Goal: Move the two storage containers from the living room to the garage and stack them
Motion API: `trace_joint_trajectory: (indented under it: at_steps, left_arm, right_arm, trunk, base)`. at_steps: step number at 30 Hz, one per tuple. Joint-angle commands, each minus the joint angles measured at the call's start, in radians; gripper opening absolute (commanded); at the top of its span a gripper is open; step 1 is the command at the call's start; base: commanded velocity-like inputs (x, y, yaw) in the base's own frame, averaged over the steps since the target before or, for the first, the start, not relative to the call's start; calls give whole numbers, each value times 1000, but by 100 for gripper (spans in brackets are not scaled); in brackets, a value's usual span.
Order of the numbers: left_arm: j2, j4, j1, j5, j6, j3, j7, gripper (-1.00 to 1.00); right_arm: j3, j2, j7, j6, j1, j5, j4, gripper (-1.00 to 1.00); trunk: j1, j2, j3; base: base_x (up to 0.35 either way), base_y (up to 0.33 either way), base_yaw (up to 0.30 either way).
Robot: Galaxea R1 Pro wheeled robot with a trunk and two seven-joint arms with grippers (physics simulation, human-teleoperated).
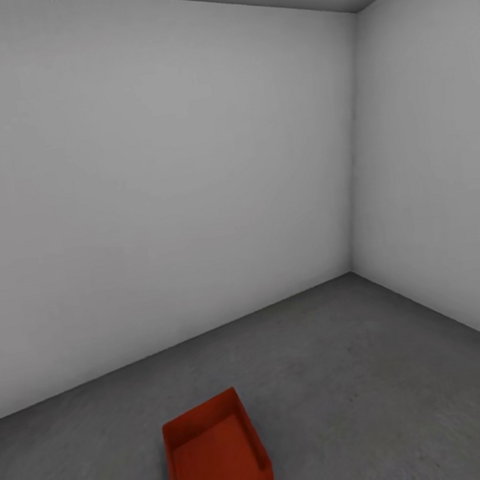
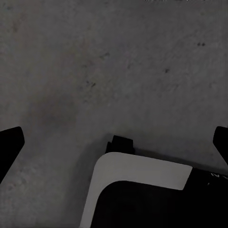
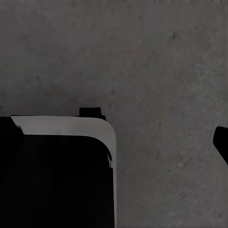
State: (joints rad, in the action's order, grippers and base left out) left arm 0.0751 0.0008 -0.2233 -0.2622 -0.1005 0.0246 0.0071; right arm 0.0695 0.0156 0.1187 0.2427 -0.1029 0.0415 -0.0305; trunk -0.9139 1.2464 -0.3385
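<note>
Bin (image 1: 217, 464), one in count, orange-red and lidless, sits upright on the dark grey floor (image 1: 370, 374) in the head view, well out from the wall corner (image 1: 353, 268) where two plain pale walls meet; it lies skewed to both walls, with bare floor between it and the corner. Two grippers are seen from the wrist views. Left gripper (image 2: 114, 142): two dark fingertips (image 2: 9, 142) at opposite edges of that picture, spread wide, nothing between them but mottled floor and a white-edged dark part of the robot's body (image 2: 142, 190). Right gripper (image 3: 114, 137): one fingertip (image 3: 222, 140) clear at the edge, the other merging with the dark body (image 3: 57, 175), set wide apart, empty. Neither gripper touches the bin; how far either stands from it I cannot tell
</note>
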Motion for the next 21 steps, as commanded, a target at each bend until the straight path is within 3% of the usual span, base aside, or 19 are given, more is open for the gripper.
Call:
trace_joint_trajectory:
  at_steps: [1,10,21]
  left_arm:
    - [0,1,0,-6,-3,3,1,100]
    - [-1,1,1,-6,-3,4,1,100]
    - [-2,1,1,-6,-3,4,1,100]
  right_arm:
    - [7,0,2,6,-1,4,-3,100]
    - [7,1,2,4,-1,5,-3,100]
    - [6,4,2,4,-1,5,-3,100]
  trunk:
    - [0,1,0]
    - [0,1,13]
    - [0,1,16]
  base:
    - [0,0,-80]
    - [0,0,-155]
    - [0,0,-265]
